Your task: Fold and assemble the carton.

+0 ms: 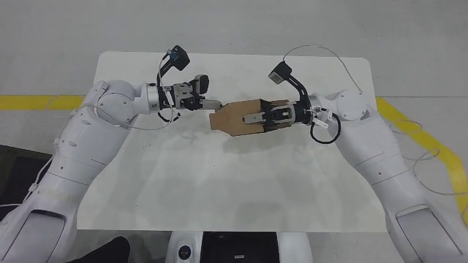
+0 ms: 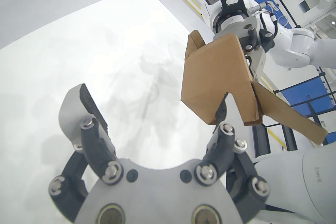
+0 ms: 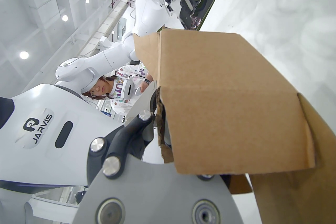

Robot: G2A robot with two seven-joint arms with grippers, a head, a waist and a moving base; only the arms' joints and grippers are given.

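The brown cardboard carton [image 1: 235, 117] hangs over the white table [image 1: 219, 190], well apart from every edge, one end clamped in the right gripper [image 1: 257, 116]. The left gripper [image 2: 153, 96], fingers apart, sits just beside its other end.

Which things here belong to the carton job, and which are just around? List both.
For the job: carton, held by the right end effector; left end effector, open, close to the carton's end.

Just around: table; yellow floor line.
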